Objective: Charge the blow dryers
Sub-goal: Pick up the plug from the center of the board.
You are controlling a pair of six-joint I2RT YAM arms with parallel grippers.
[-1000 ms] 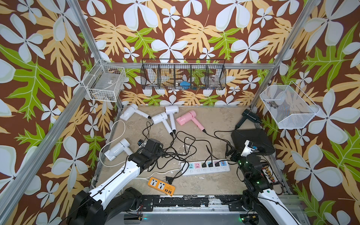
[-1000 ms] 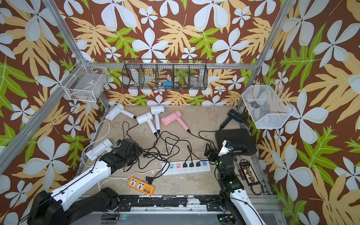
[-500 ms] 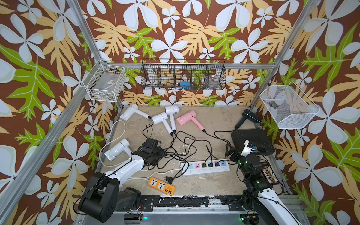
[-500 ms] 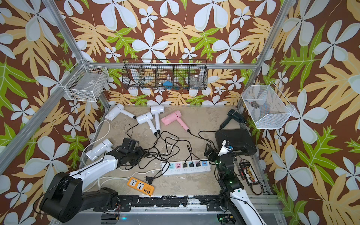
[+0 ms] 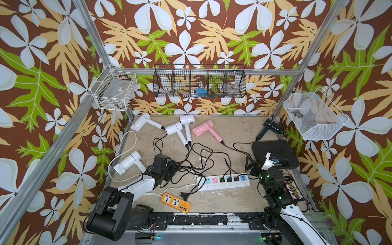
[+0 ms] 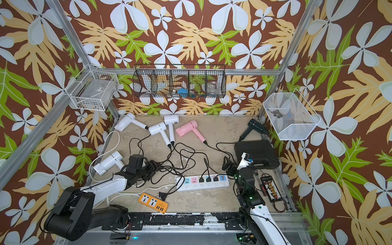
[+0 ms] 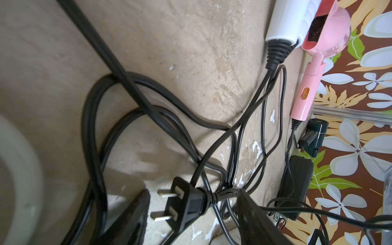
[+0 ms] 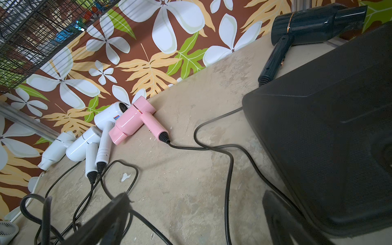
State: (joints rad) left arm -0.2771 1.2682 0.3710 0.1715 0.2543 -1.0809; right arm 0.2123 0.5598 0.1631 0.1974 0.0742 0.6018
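Your blow dryers lie flat on the beige tabletop (image 5: 233, 131). Farthest left, one white dryer (image 5: 127, 163) lies alone near the table's left edge, just beside the left arm (image 5: 137, 186). Along the back wall come a second white dryer (image 5: 141, 123), then a third white dryer (image 5: 175, 129) and a fourth white dryer (image 5: 187, 121) with their handles close together, then the pink dryer (image 5: 203, 128). The black dryer (image 5: 272, 126) sits in the far right corner, just behind a black case (image 5: 275, 153). Their thin black cords (image 5: 191, 161) tangle mid-table. Three black plugs sit in the long white power strip (image 5: 224, 182), and a loose plug (image 5: 184, 195) lies just beside the orange power strip (image 5: 175, 200).

Your left arm stretches low from the front-left base, with the left gripper (image 5: 169, 166) down in the tangle. In the left wrist view its fingers (image 7: 135, 214) stand apart on either side of a two-prong plug (image 7: 184, 204) lying on the table. The gripper is released and does not pinch the plug.

Your right arm (image 5: 273, 186) rises from the front right. The right gripper (image 5: 251, 166) points toward the back, just beside the case's near corner. Its jaws are spread wide and hold nothing, and a cord runs across the table beneath them.
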